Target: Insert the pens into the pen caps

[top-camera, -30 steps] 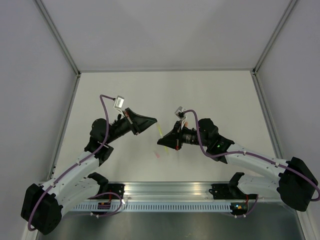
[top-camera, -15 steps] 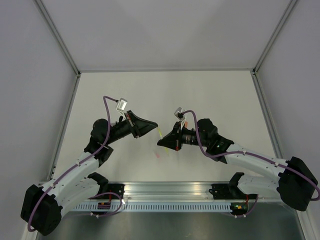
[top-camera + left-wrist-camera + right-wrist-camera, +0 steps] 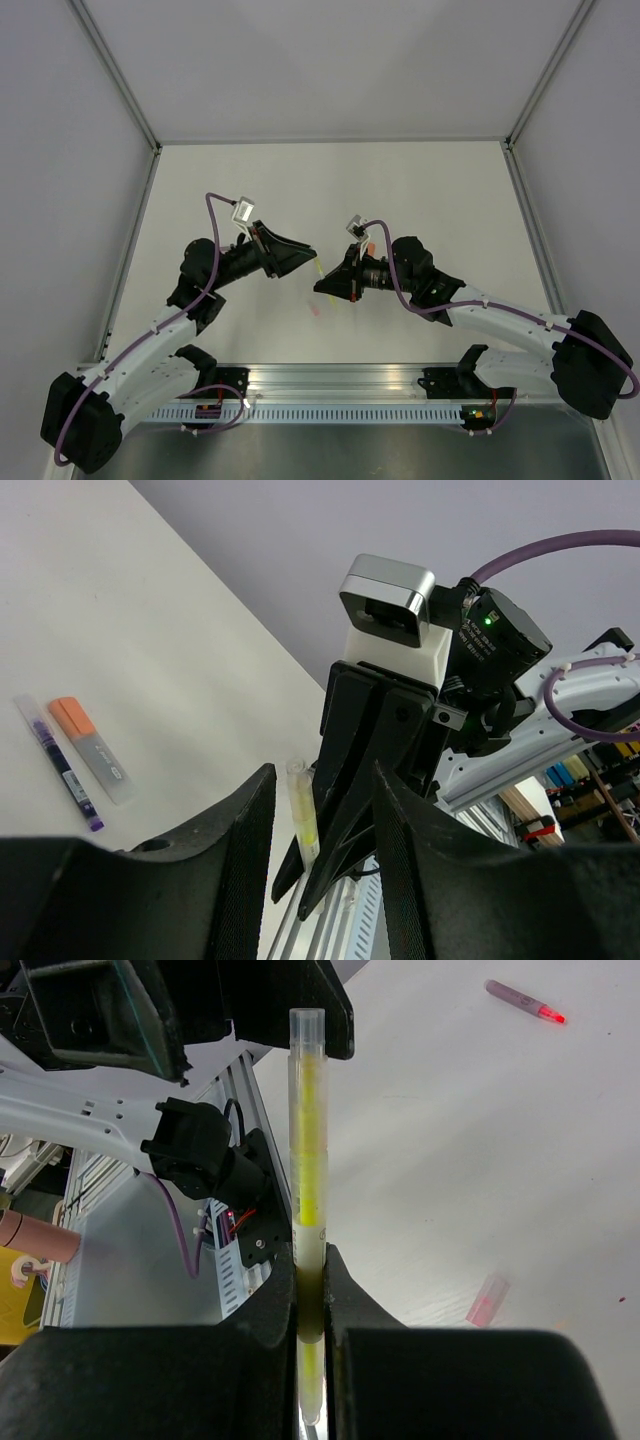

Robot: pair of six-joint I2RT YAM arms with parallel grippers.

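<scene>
Right gripper (image 3: 310, 1290) clenched on yellow pen (image 3: 308, 1140); left gripper (image 3: 322, 780) parted, empty, near its end, where a brush could skew it.

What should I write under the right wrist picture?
The right gripper pinches a yellow pen; a pink cap lies on the table.

Yellow pen (image 3: 308, 1160) gripped, pink cap (image 3: 487, 1300) lying
</scene>
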